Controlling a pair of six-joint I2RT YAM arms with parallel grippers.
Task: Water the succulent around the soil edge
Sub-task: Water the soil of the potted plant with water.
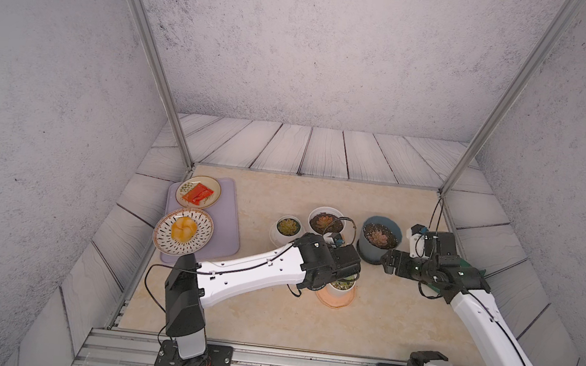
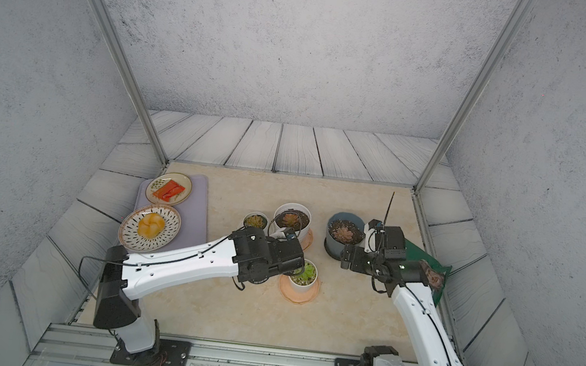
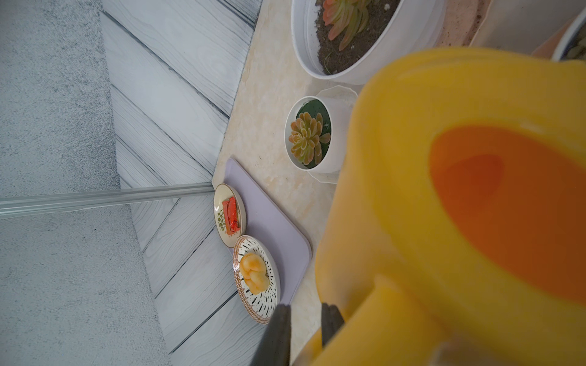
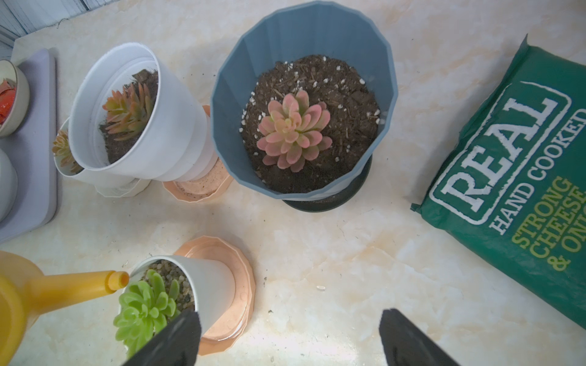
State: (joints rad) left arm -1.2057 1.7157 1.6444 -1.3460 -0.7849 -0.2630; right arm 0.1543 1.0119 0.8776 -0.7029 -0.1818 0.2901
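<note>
We hold yellow watering can (image 3: pixel 444 196) pinched in left gripper (image 3: pixel 304 309); aim spout (image 4: pixel 117 280) at gravel edge (image 4: pixel 160 265), off green succulent (image 4: pixel 142 305), tilt slowly.

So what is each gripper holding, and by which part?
The left gripper is shut on the yellow watering can, apparently at its handle; the exact contact is out of frame. The right gripper is open and holds nothing.

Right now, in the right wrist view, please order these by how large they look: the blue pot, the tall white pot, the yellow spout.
1. blue pot
2. tall white pot, somewhat smaller
3. yellow spout, clearly the smallest
</note>
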